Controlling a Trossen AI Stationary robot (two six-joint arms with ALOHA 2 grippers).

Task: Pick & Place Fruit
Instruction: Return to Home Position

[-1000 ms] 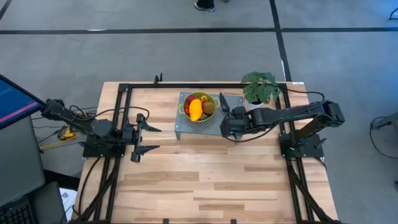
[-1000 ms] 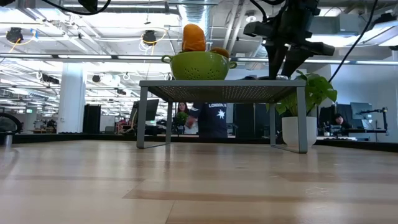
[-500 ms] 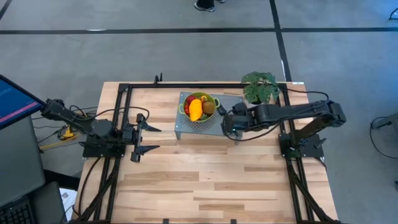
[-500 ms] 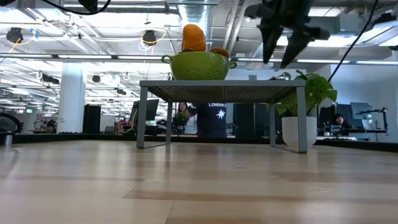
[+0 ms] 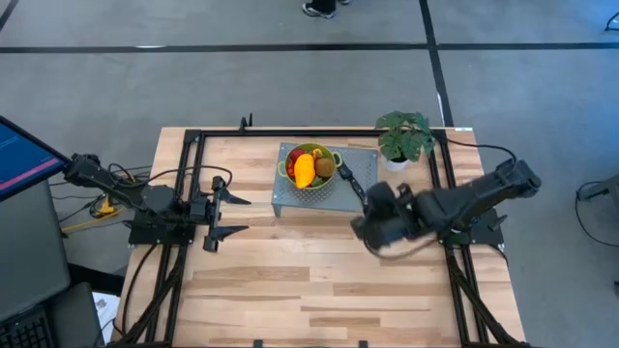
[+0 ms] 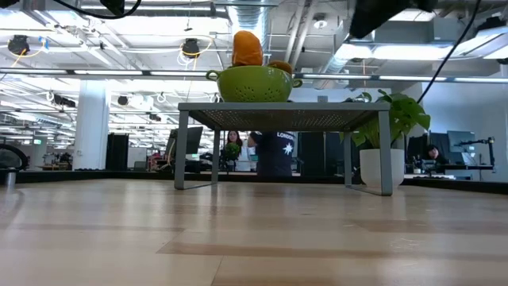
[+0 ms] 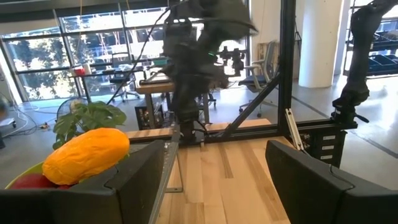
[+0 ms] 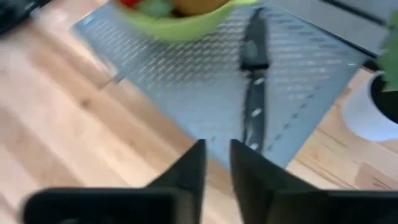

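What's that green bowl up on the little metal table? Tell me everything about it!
The green colander is a round, lime-green bowl with small holes in its wall and a little handle on each side. It sits upright on the grey perforated metal stand, toward its left end. It is full of fruit: a long orange-yellow fruit sticks up, with a red fruit and a brown kiwi beside it.

One bowl (image 5: 311, 170), perhaps six fruits (image 5: 305, 170).

Both arms are dark, jointed and blocky, with black cables trailing from their bases. Each pincer, left (image 5: 221, 210) and right (image 8: 214, 168), has two flat, matte black fingers.
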